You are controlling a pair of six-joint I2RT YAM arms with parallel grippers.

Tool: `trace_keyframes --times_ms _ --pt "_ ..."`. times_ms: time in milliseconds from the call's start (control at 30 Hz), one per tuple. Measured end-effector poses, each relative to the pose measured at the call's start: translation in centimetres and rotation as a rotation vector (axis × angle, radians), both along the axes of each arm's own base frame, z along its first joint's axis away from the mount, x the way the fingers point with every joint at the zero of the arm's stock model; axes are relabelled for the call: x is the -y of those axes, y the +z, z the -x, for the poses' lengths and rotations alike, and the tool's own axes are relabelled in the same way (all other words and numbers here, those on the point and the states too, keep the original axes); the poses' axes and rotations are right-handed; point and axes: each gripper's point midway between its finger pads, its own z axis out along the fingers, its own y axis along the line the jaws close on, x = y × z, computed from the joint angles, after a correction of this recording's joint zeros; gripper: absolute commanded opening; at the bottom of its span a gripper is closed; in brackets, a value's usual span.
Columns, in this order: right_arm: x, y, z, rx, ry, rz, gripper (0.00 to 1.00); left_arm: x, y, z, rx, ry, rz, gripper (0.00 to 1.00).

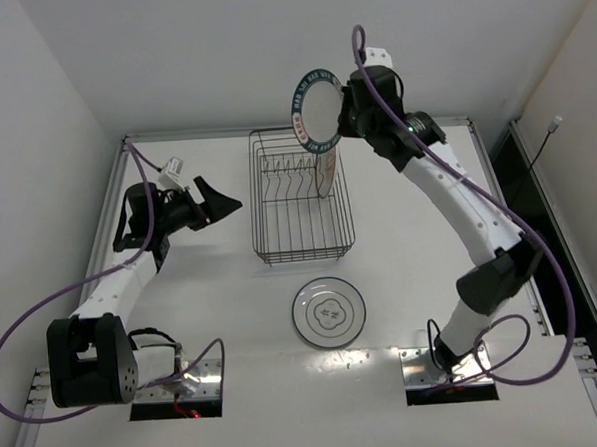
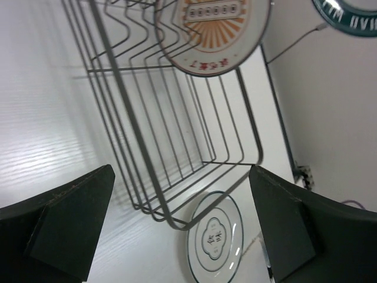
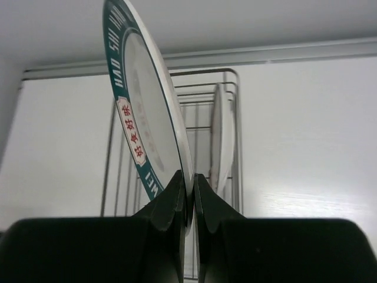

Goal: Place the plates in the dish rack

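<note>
My right gripper (image 1: 345, 111) is shut on the rim of the white plate with the dark lettered band (image 1: 315, 107) and holds it upright above the far right of the dish rack (image 1: 279, 225). In the right wrist view the gripper (image 3: 193, 177) pinches this plate (image 3: 147, 118) edge-on over the rack (image 3: 112, 177). The orange sunburst plate (image 1: 327, 172) stands upright in the rack's right side; it also shows in the left wrist view (image 2: 212, 35) and the right wrist view (image 3: 221, 135). The white plate with the thin dark rim (image 1: 328, 311) lies flat in front of the rack. My left gripper (image 1: 222, 200) is open and empty, left of the rack.
Upright wire prongs (image 1: 288, 166) stand in the rack's far half. In the left wrist view the rack (image 2: 153, 118) and the flat plate (image 2: 215, 239) lie ahead of the open left gripper (image 2: 180, 171). Walls close in the table at the left, back and right.
</note>
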Motion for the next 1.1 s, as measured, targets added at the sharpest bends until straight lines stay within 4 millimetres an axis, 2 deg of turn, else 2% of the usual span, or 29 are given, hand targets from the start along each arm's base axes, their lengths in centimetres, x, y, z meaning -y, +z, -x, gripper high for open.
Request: trace_keyframes --times_ms 67,133,200,267,367,400,467,700,767,867,1033,1100 --pt "0.2 -0.1 -1.7 -0.005 -0.058 0.072 0.00 -0.5 -0.6 -0.1 -0.018 0.031 -0.029 0.98" --pt "0.1 -1.5 -3.5 -0.040 -0.103 0.154 0.00 -0.9 -1.2 -0.1 -0.036 0.053 -0.050 0.98" --pt "-0.1 -4.6 -4.9 -0.103 -0.136 0.246 0.00 -1.2 -1.7 -0.2 -0.052 0.071 -0.065 0.98" --pt "0.1 -8.0 -5.5 -0.173 -0.157 0.340 0.00 -1.4 -2.1 -0.1 -0.063 0.082 -0.079 0.98" --pt "0.3 -12.9 -5.2 -0.278 -0.167 0.467 0.00 -1.7 -2.5 -0.2 -0.072 0.095 -0.092 0.98" --pt "0.4 -13.6 -5.1 -0.292 -0.171 0.490 0.00 -1.7 -2.5 -0.2 -0.072 0.097 -0.095 0.98" --pt "0.2 -14.3 -4.8 -0.304 -0.168 0.531 0.00 -1.8 -2.5 -0.2 -0.072 0.101 -0.098 0.98" --pt "0.1 -13.1 -5.1 -0.261 -0.193 0.573 0.00 -1.8 -2.5 -0.3 -0.071 0.104 -0.099 0.98" --pt "-0.3 -13.4 -5.4 -0.254 -0.195 0.582 0.00 -1.8 -2.5 -0.3 -0.071 0.104 -0.099 0.98" --pt "-1.1 -14.8 -5.8 -0.262 -0.187 0.599 0.00 -1.8 -2.5 -0.3 -0.071 0.104 -0.099 0.98" --pt "-2.4 -19.1 -5.8 -0.318 -0.158 0.641 0.00 -1.8 -2.5 -0.3 -0.071 0.104 -0.099 0.98" --pt "-2.5 -20.0 -6.0 -0.324 -0.160 0.644 0.04 -1.8 -2.5 -0.3 -0.071 0.104 -0.099 0.98"
